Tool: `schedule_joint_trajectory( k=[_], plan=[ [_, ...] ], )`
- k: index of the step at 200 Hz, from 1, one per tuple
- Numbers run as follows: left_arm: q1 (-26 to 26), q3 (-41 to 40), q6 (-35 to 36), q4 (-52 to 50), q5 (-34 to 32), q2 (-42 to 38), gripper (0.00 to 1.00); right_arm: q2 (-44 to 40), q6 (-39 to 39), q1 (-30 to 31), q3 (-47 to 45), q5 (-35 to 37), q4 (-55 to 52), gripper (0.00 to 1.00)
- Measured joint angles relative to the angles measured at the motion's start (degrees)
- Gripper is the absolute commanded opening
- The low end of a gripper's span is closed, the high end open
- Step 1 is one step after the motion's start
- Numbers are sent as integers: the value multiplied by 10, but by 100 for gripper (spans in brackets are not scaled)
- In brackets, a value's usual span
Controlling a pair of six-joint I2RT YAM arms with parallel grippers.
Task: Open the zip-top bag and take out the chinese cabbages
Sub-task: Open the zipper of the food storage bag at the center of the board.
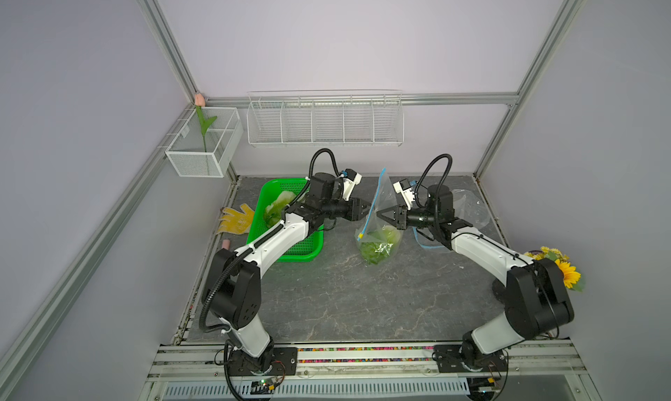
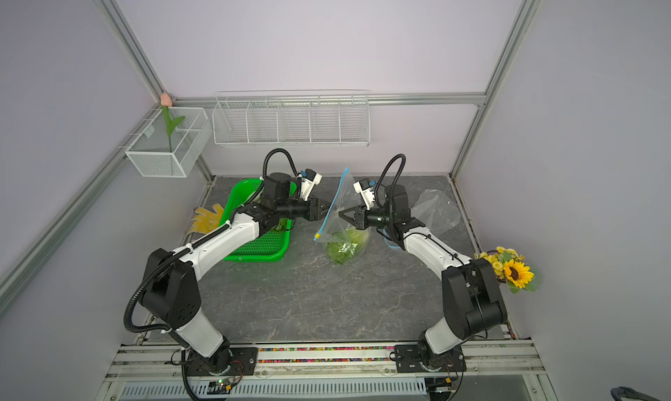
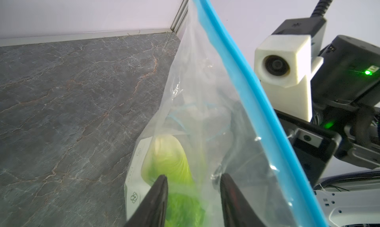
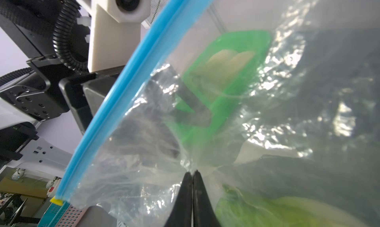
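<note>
While right gripper (image 4: 193,172) pinches clear blue-zipped bag (image 1: 386,199), left gripper (image 3: 193,175) jaws parted, crinkled green, pale-based chinese cabbage (image 1: 379,245) lies inside.

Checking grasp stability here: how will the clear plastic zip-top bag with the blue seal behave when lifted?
Likely floppy: the clear plastic zip-top bag creases sharply where the shut right gripper pinches its film. Probably bottom-heavy and apt to swing: the green cabbage is bunched in its lower end. Its glossy film may slip.

Both top views high over table (image 1: 345,301); wrist cameras (image 3: 277,65) close upon bag (image 3: 205,82).
</note>
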Motion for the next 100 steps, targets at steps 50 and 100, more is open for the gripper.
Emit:
schedule_joint_trajectory(
  k=[50,100],
  plan=[
    [4,-15,2,0,0,-3,44,-23,-3,-13,-5,4,-8,7],
    [12,-29,2,-2,0,-5,44,-67,-18,-46,-13,24,-34,7]
  ],
)
